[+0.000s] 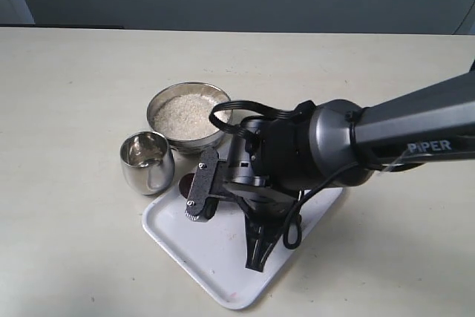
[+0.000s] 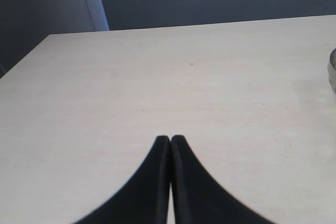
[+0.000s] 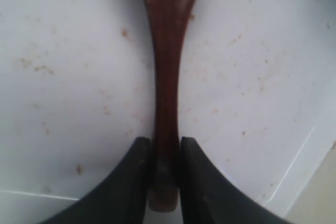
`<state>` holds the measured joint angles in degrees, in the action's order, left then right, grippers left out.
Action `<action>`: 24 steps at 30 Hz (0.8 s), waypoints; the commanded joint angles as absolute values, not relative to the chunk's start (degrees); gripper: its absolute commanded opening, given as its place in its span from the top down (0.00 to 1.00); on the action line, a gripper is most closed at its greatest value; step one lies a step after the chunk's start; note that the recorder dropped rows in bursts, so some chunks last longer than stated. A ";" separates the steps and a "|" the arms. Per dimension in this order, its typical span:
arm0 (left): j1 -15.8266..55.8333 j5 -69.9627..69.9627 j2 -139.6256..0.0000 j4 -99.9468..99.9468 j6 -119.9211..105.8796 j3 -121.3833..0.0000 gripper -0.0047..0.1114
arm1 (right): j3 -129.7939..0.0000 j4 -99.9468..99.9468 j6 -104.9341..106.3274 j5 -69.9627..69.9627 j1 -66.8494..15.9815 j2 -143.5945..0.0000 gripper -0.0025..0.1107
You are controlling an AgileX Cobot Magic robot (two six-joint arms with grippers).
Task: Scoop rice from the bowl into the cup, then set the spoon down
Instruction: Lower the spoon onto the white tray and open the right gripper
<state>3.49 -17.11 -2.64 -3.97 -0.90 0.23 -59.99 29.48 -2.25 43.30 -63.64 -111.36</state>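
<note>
Two readings fit, start or finish: the right claw (image 3: 165,153) is clamped on the handle of the wooden spoon (image 3: 167,51) over the white tray (image 3: 63,77), and rice-free as far as visible. Left of centre in the exterior view, the steel bowl (image 1: 194,145) is well filled with rice (image 1: 185,115). Whether the steel cup (image 1: 147,162) just beside it holds any is unclear. The left claw (image 2: 170,141) hangs closed, empty, over bare surface (image 2: 157,66).

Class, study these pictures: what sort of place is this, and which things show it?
Probably a robotics lab bench, not a real kitchen: a robot arm over a plain pale table, with a bowl of rice, a cup and a white tray.
</note>
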 commanded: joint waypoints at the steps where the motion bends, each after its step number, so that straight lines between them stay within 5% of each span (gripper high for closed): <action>1: 3.59 -16.61 -2.70 -3.99 -0.54 0.00 0.96 | -59.70 30.07 -2.17 42.94 -63.32 -111.48 0.98; 13: 3.59 -16.61 -2.70 -3.99 -0.54 0.00 0.96 | -59.70 30.04 -2.80 42.15 -63.32 -111.47 0.98; 20: 3.59 -16.51 -2.70 -3.99 -0.54 0.00 0.96 | -59.70 29.92 -3.08 41.52 -63.32 -111.47 0.65; 24: 3.59 -16.51 -2.70 -3.99 -0.54 0.00 0.96 | -59.70 30.07 -3.73 42.19 -63.32 -111.47 0.61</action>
<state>3.49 -17.11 -2.64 -3.97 -0.90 0.23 -59.99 30.31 -3.07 41.90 -63.64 -111.49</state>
